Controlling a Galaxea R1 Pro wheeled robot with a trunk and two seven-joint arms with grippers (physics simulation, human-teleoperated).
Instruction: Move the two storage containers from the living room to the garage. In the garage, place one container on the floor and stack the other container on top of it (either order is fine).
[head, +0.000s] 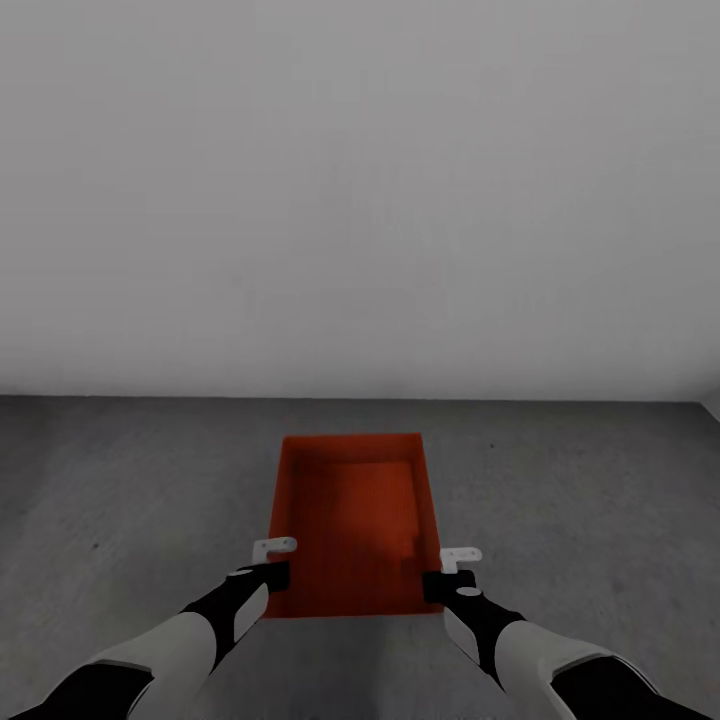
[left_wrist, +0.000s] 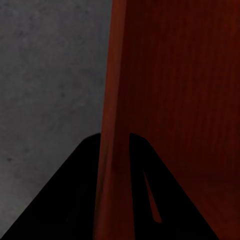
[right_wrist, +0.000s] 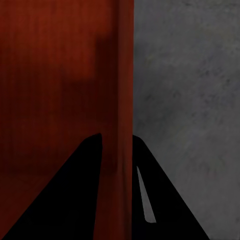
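Note:
One red-orange open-top storage container (head: 350, 515) is in the garage, over the dark grey concrete floor (head: 130, 480) just before a plain wall. My left gripper (head: 272, 573) is shut on its left wall near the front corner, and my right gripper (head: 441, 582) is shut on its right wall. In the left wrist view the fingers of the left gripper (left_wrist: 116, 165) straddle the thin container wall (left_wrist: 150, 75). The right gripper (right_wrist: 117, 165) straddles the other container wall (right_wrist: 60, 75) the same way. I cannot tell whether the bin rests on the floor or hangs just above it.
A bare grey-white wall (head: 360, 200) rises right behind the container and meets the floor along a straight line. Concrete floor (right_wrist: 190, 100) spreads out on both sides of the bin and toward me.

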